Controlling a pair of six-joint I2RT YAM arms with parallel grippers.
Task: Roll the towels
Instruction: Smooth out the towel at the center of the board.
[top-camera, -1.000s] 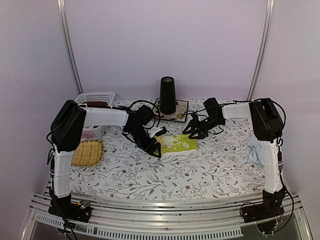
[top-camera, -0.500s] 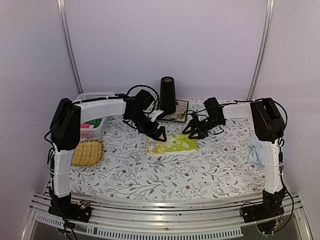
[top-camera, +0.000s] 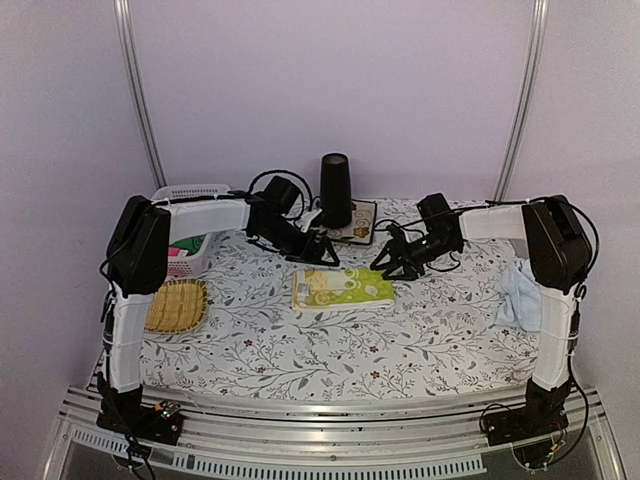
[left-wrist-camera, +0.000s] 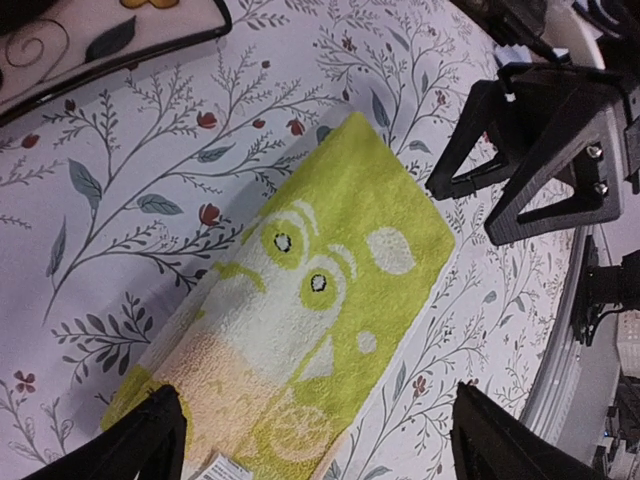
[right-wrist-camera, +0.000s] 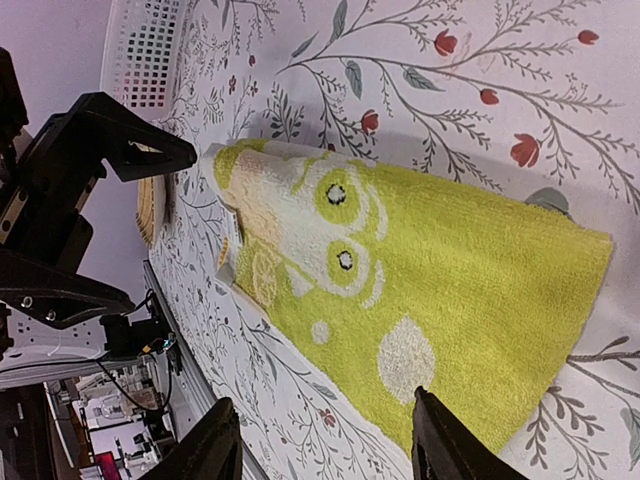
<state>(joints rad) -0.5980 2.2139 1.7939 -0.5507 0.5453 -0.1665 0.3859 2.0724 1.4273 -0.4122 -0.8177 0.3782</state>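
Beneath the left jaws, just opened wide, the yellow-green towel (top-camera: 343, 289) lies released, still unrolled; right jaws parted, empty.

- We see a table (top-camera: 300, 350) covered by a leafy printed cloth.
- At its middle we find the yellow-green towel (top-camera: 343, 289), folded flat.
- The light blue towel (top-camera: 520, 293) lies at the right edge.
- We note a straw tray (top-camera: 177, 305) on the left, with a white basket (top-camera: 190, 200) and a flowered mat (top-camera: 362, 228) at the back.

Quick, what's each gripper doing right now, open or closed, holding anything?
Left gripper: open, holding nothing.
Right gripper: open, holding nothing.
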